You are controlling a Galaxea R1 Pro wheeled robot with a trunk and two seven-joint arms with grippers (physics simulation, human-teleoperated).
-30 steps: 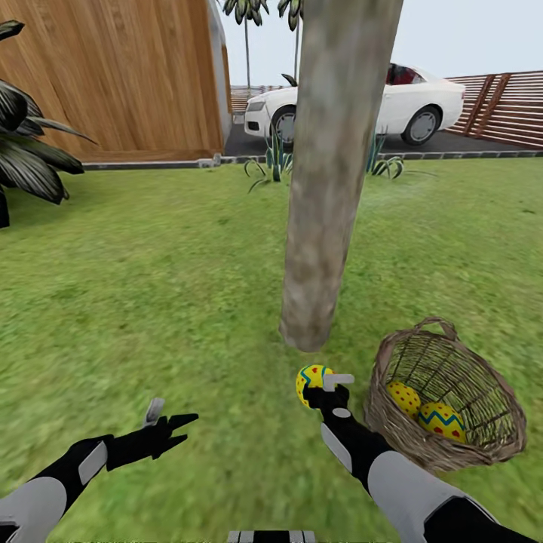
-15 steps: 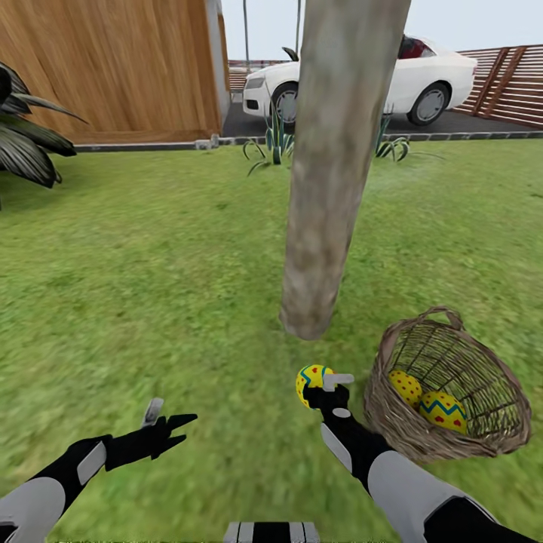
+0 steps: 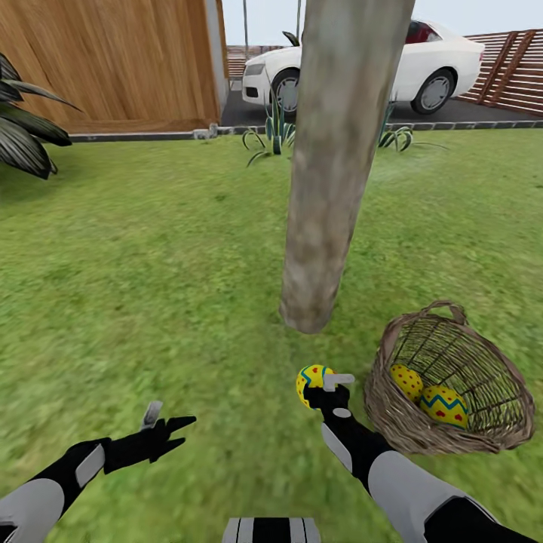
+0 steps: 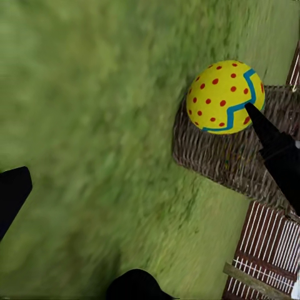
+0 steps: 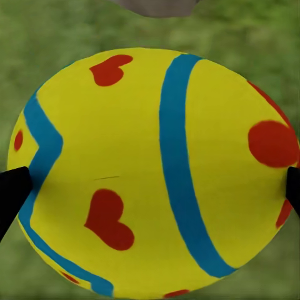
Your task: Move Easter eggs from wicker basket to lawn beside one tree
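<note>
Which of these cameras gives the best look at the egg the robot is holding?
The right wrist view: the held egg appears close up, blue bands and red hearts sharp. The head view shows it small below the tree trunk; the left wrist view shows it whole against the basket.

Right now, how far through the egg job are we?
One of three is out: the right gripper holds an Easter egg above the lawn, just short of the tree trunk's base, not yet set down. Two eggs remain in the wicker basket beside the trunk. The left gripper is open and empty. Left: place this egg, then move the other two.
</note>
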